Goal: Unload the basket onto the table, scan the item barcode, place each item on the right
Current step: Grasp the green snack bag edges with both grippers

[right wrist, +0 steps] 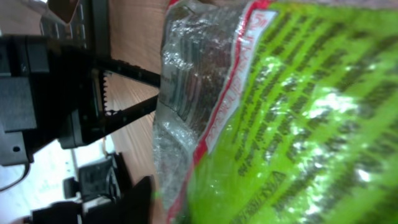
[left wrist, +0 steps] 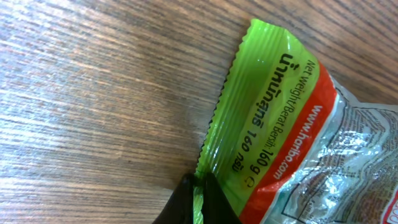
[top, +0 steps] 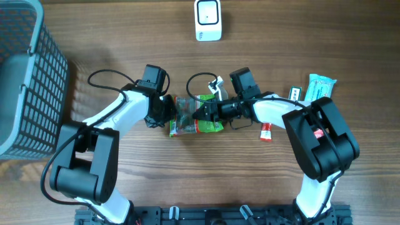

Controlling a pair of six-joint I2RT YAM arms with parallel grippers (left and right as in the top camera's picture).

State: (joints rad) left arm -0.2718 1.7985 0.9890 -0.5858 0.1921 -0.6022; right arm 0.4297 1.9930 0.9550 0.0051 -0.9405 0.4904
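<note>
Overhead: bare wood table point(top: 312, 37), grey basket point(top: 25, 75) far left, nothing of room clear. Candy bag point(top: 184, 122) lies mid-table between grippers. Left gripper point(top: 167, 115) pinched on bag's seam edge. Right gripper point(top: 200, 114) at opposite end, grip unclear. Step: securing bag. Next: lift, turn barcode toward scanner point(top: 207, 20), well apart at top edge.

This looks like a mock shop checkout on a brown wood-grain table point(top: 125, 37). A grey plastic mesh shopping basket point(top: 37, 75) stands at upper left and a white boxy barcode scanner point(top: 208, 20) at top centre. The packaged goods are a green-and-red foil sweets bag point(top: 184, 120) at centre and a teal wrapped packet point(top: 320, 85) at right.
</note>
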